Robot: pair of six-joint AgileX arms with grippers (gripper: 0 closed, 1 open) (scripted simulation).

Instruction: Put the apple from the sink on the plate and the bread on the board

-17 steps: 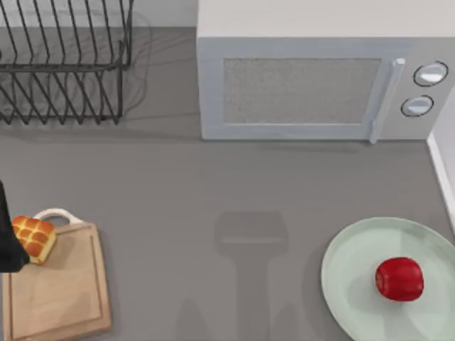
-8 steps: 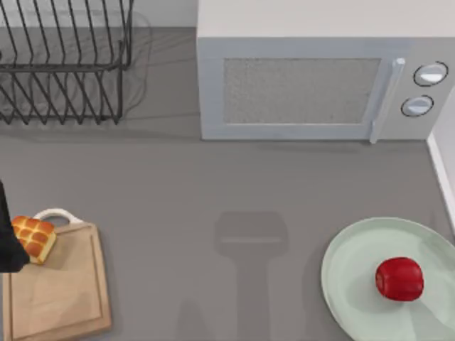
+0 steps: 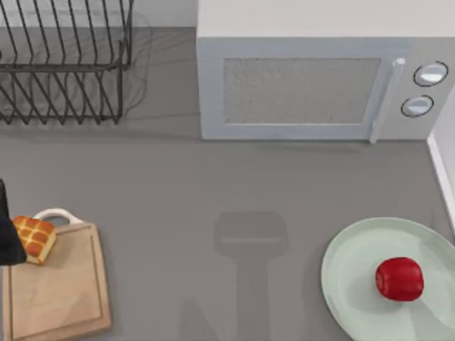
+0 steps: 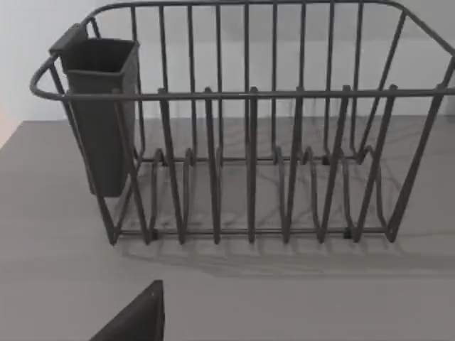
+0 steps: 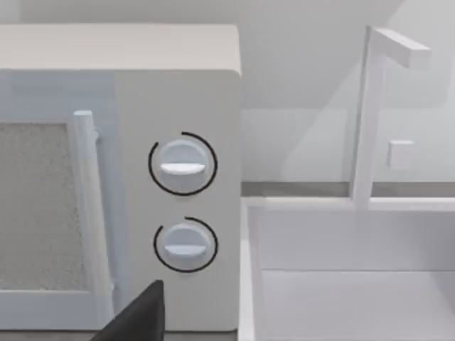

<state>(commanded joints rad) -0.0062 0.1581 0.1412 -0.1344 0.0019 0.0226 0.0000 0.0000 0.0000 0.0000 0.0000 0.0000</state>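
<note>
1. Apple (image 3: 399, 278) rests on the plate (image 3: 348, 277), right of the plate's centre, clear of the rim all round.
2. Plate sits at the bench's (image 3: 213, 185) near right corner; its right and near edges run out of the top view.
3. Bread (image 3: 34, 238) lies at the far left corner of the board (image 3: 60, 291), tilted and overhanging the board's far edge, just beside the white loop handle (image 3: 57, 213).
4. Board lies at the near left of the bench, its long side running toward the near edge, handle end pointing to the rear.
5. Left pincer (image 3: 8, 238): a dark shape at the top view's left edge, touching or just beside the bread's left side. Whether it is grasping or released cannot be told.
6. Left wrist view: wire dish rack (image 4: 249, 142) with a dark cutlery cup (image 4: 99, 114) hung on one end; bare bench in front of it.
7. Right wrist view: microwave (image 5: 121, 177) with two dials, sink (image 5: 355, 270) beside it, white tap (image 5: 373, 106) behind.
8. Open room: wide bare strip of bench between board and plate, and in front of the microwave.
</note>
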